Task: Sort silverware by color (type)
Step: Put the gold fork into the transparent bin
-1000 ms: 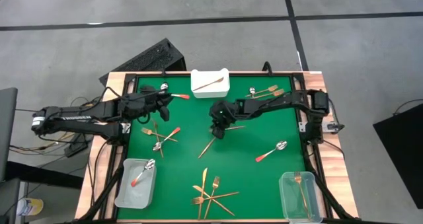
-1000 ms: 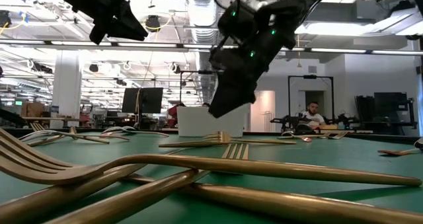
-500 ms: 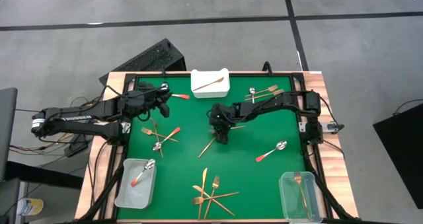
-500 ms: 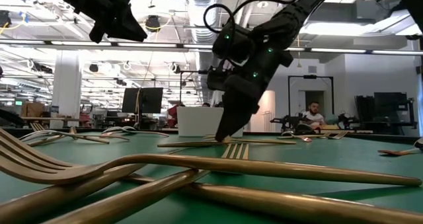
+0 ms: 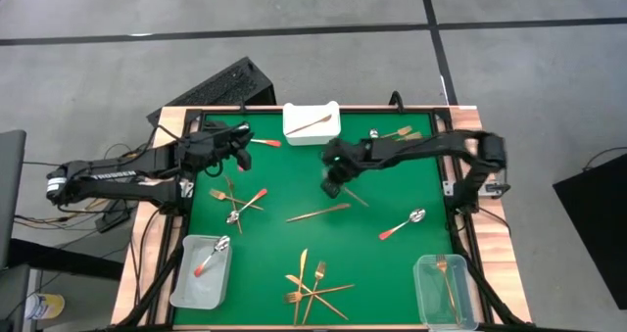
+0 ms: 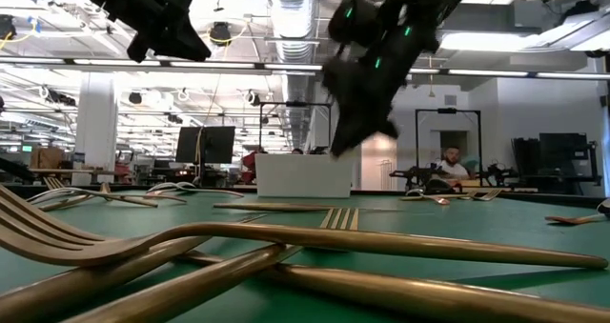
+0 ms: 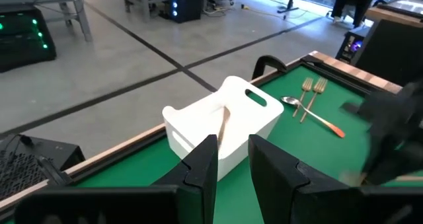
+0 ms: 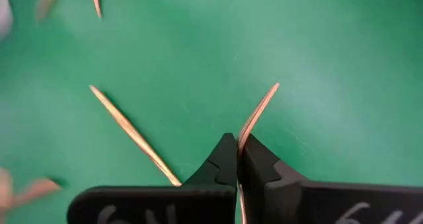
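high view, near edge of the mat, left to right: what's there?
Clear bin with a red-handled spoon → pile of gold forks and knives → clear bin with a gold fork.

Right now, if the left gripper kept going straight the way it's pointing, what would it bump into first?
Most likely the white tray. In the left wrist view it sits straight ahead of the left gripper, with a copper utensil lying in it. The gripper looks raised, so it might pass above.
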Tool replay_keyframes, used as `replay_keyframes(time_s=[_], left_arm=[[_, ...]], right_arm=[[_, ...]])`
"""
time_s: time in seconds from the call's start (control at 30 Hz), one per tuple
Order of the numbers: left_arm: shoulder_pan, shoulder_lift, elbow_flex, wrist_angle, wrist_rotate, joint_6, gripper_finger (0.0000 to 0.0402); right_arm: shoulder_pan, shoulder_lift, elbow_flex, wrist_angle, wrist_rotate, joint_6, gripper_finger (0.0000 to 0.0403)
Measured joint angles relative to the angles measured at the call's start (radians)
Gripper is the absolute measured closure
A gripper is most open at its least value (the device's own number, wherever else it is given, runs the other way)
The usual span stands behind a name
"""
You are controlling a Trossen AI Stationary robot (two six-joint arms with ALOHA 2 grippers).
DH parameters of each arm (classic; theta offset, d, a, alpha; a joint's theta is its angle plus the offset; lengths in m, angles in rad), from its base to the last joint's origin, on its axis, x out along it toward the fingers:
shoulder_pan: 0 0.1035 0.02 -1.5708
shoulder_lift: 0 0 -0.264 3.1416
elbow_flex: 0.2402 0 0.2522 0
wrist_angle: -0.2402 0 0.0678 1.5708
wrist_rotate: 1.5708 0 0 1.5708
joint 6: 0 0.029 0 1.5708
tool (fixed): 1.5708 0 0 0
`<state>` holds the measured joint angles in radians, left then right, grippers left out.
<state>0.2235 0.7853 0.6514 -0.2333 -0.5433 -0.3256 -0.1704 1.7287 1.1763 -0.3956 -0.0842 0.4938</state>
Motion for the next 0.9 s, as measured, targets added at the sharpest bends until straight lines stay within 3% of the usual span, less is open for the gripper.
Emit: replay_keyframes(time_s=[0.23, 0.33, 0.47, 0.73, 0.9], left_arm=[[0.025, 0.0, 0.0, 0.0, 0.0, 0.0, 0.0329], [0.035, 0.0, 0.0, 0.0, 0.0, -0.009, 0.0329], [0.043, 0.0, 0.0, -0.001, 0.0, -0.034, 0.0329], [0.042, 0.0, 0.0, -0.004, 0.002, -0.06, 0.0329], [0.042, 0.0, 0.0, -0.005, 0.003, -0.087, 0.0329]], right_arm=[[0.109, -0.315, 0.003, -0.246, 0.252, 0.261, 0.0388], [0.222, -0.417, 0.003, -0.402, 0.367, 0.358, 0.0388], [0.43, -0.512, 0.003, -0.617, 0.496, 0.603, 0.0388], [0.899, -0.487, 0.003, -0.968, 0.556, 1.269, 0.0388], [1.082, -0.398, 0.002, -1.052, 0.553, 1.563, 0.0388]])
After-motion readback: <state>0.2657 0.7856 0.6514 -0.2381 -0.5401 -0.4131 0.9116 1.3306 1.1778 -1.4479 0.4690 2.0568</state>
